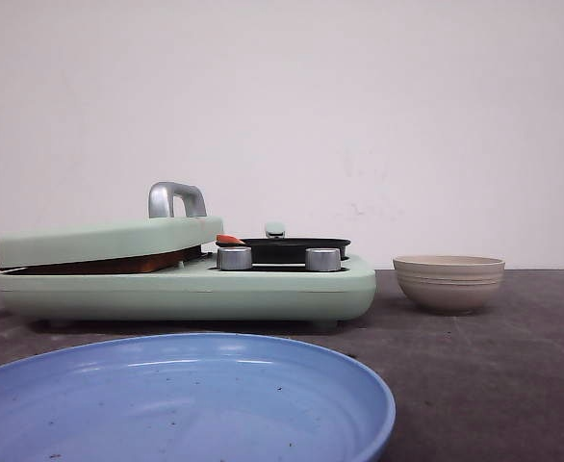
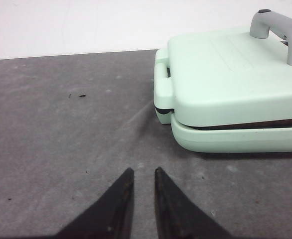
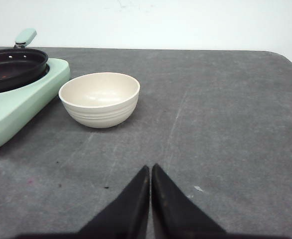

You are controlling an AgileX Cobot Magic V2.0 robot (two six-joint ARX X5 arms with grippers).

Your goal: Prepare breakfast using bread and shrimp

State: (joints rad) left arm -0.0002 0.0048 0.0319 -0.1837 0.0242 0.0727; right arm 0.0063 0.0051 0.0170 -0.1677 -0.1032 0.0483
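While both arms wait low over the dark surface (image 3: 225, 124), the bread (image 1: 118, 263) sits pressed under the closed mint-green lid (image 1: 109, 241) on the left half of the breakfast maker (image 1: 263, 289), only a brown crust edge showing in the gap. Toast of this kind is likely light and stiff on the outside but easily crushed, so the lid would have to be raised by its silver handle (image 1: 176, 199) first and each slice taken gently by an edge. The shrimp (image 1: 229, 239), a small orange-red curve, shows at the left rim of the black pan (image 1: 296, 248) on the right half, behind two silver knobs (image 1: 234, 257); it is probably slick and soft (best pinched across its middle). The left pincer (image 2: 143, 172) hangs with a narrow gap between its tips, near the maker's left end, holding nothing. The right pincer (image 3: 150, 168) has its tips pressed together, empty, near a beige bowl (image 3: 99, 98). A blue plate (image 1: 166, 385) lies nearest the camera.
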